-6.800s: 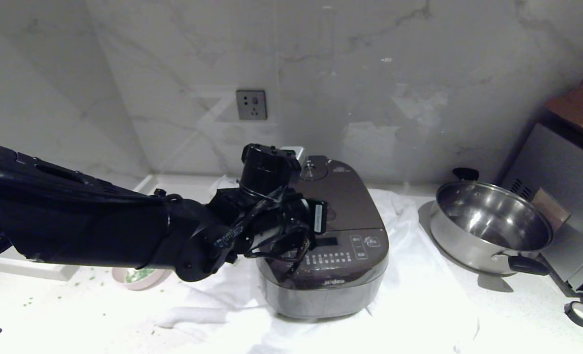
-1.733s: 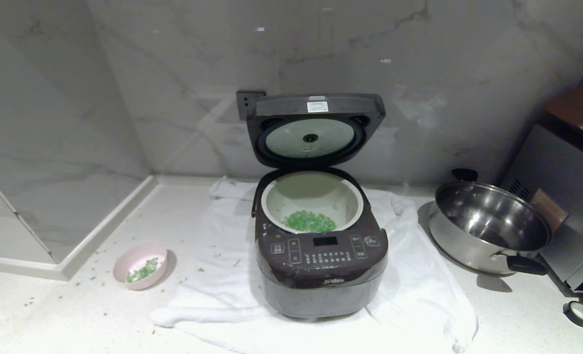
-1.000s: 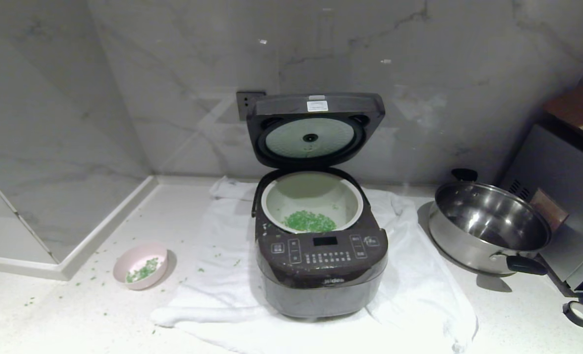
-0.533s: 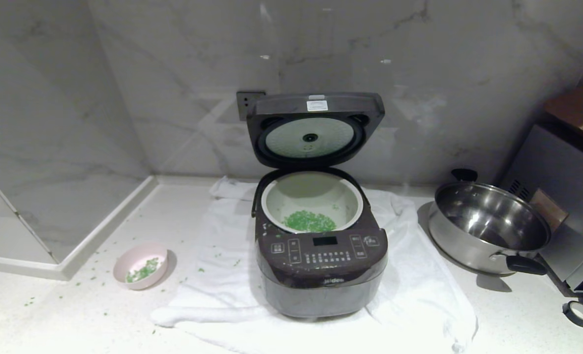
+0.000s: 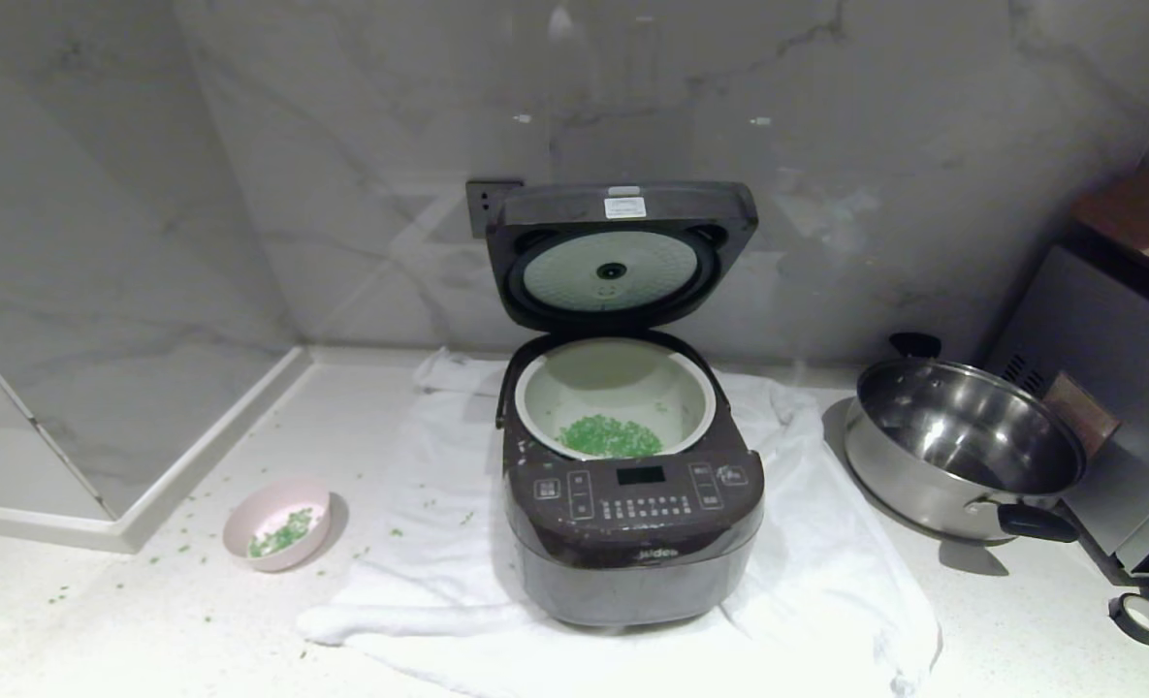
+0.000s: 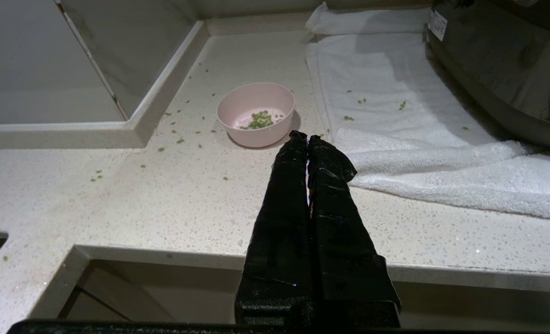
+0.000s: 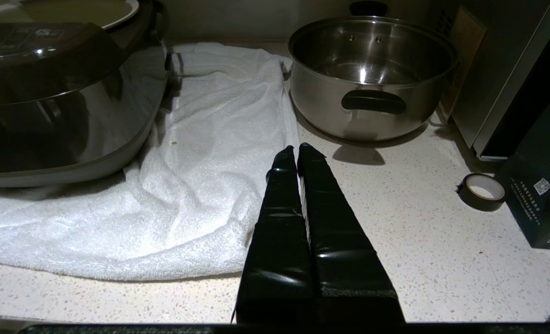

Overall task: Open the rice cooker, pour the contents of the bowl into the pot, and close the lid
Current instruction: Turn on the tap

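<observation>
Two arms absent from the head view. Rice cooker [image 5: 632,485] sits mid-counter on a white towel [image 5: 826,601], lid [image 5: 621,254] hinged fully up toward the back wall, silvery inner plate facing forward. Pot [image 5: 616,397] exposed, a heap of green bits [image 5: 611,436] at its near side. Bowl [image 5: 277,523] stands on bare counter off the towel's left edge, near the raised ledge; a few greens remain inside, strays scattered around it. Steel pan [image 5: 967,448] toward the right edge. Left wrist view: left gripper [image 6: 307,137] pressed closed, empty, over the counter's front edge, aimed at the bowl [image 6: 256,113]. Right wrist view: right gripper [image 7: 298,149] likewise closed, empty, over the front edge between towel [image 7: 186,185] and pan [image 7: 372,74]. Judgement: bowl is light, rigid, probably smooth-glazed; pinch the rim. Lid is stiff and sprung; press down at its free top edge, though the latch is hard to make out.
</observation>
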